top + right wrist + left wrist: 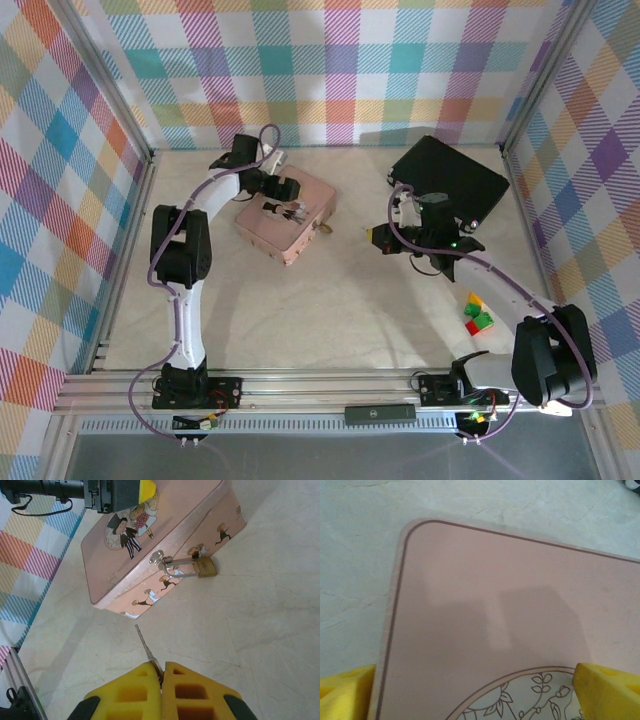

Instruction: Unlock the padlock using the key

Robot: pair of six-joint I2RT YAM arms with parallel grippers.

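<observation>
Right fingers (195,695), lower centre, pinch the key (146,647) below the padlock (206,567); left fingers (607,692) spread wide above the pink box (495,605).

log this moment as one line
left end effector: open over box lid | right end effector: shut on key | key: apart from padlock | padlock: on box clasp

I see the padlock (206,566), tiny, with a brass body and a thin silvery shackle, at the front wall of the pink box (185,515). Its shackle runs through the box's clasp (157,557), and its body lies sideways beside the wall. The key (146,647), a slender dark blade, is pinched in the right end effector (161,672). It points toward the box, apart from the padlock.
</observation>
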